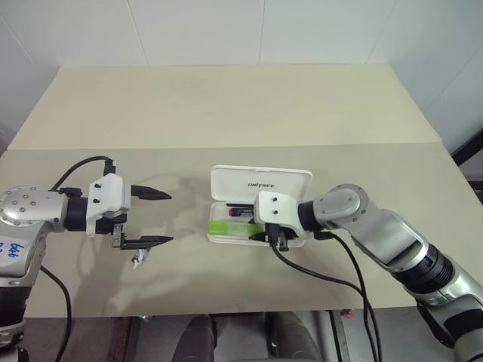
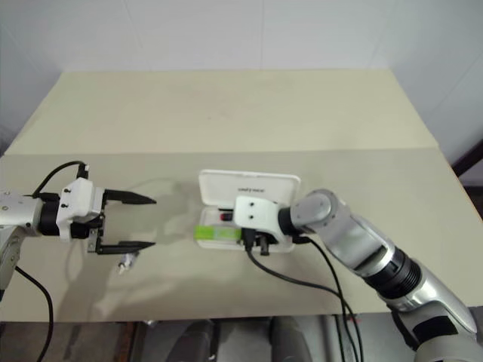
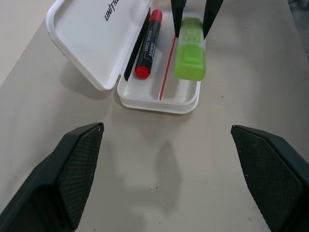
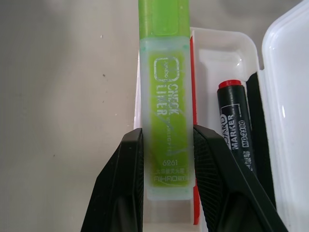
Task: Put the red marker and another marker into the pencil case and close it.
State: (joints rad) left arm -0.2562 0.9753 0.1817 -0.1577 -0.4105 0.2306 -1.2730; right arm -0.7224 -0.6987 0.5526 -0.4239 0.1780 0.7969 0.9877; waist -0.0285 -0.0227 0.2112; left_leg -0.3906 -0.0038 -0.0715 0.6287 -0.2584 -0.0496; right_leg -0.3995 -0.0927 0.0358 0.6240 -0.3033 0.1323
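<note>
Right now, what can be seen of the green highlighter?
The green highlighter is chunky, with a pale translucent body printed "CHECK LINER" and a solid bright-green cap. It looks like plastic. The right pincer is shut on its body, one black finger on each side. It lies lengthwise over the front edge of the open pencil case, above the tray's near side, alongside the red marker already inside. Whether it rests on the tray is unclear.

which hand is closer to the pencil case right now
Right. The right hand is over the open pencil case, gripping the green highlighter above its tray. The left hand hangs open, off to the case's side, apart from it.
</note>
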